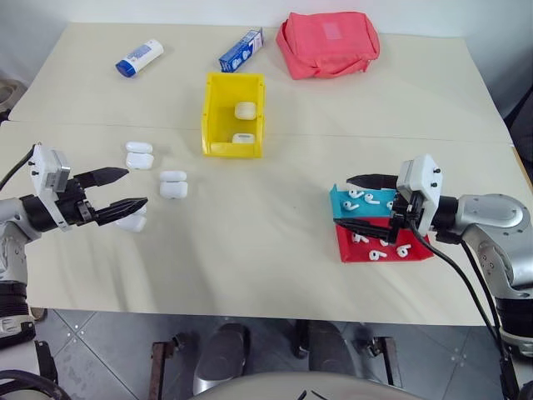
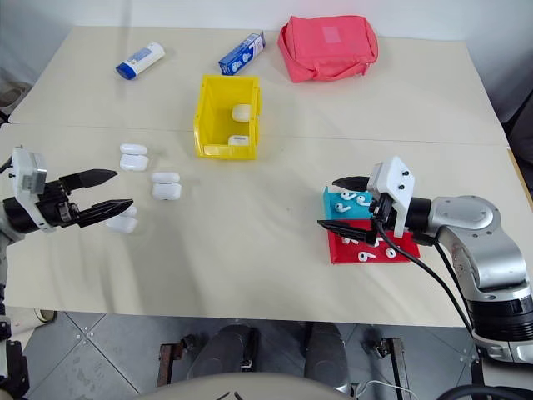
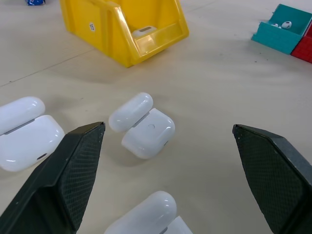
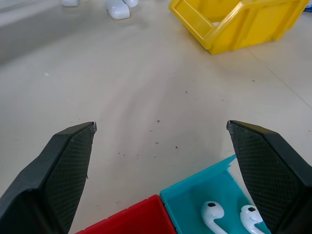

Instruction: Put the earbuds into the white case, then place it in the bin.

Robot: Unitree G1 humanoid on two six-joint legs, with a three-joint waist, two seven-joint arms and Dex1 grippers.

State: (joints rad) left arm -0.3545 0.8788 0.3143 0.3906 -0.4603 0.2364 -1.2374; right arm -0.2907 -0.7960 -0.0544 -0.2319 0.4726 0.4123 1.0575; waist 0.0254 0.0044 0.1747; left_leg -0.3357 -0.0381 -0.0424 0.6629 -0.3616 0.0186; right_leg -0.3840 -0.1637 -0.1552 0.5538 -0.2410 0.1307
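Three white cases lie at the left with lids flipped open: one (image 1: 139, 155) farthest, one (image 1: 173, 184) in the middle, and a near one (image 1: 132, 221) partly behind my left fingers. My left gripper (image 1: 136, 187) hovers open between them, holding nothing; the left wrist view shows the middle case (image 3: 144, 126) just ahead of it. Several earbuds (image 1: 356, 194) lie in a teal tray (image 1: 337, 198) and a red tray (image 1: 343, 250) at the right. Over those trays my right gripper (image 1: 342, 201) stands open and empty. The yellow bin (image 1: 210, 117) sits mid-table with two white cases inside.
A red pouch (image 1: 327, 43), a blue box (image 1: 241, 49) and a white tube with a blue cap (image 1: 139, 57) lie along the far side. Bare tabletop stretches between the cases and the trays. The table's front edge runs close below both arms.
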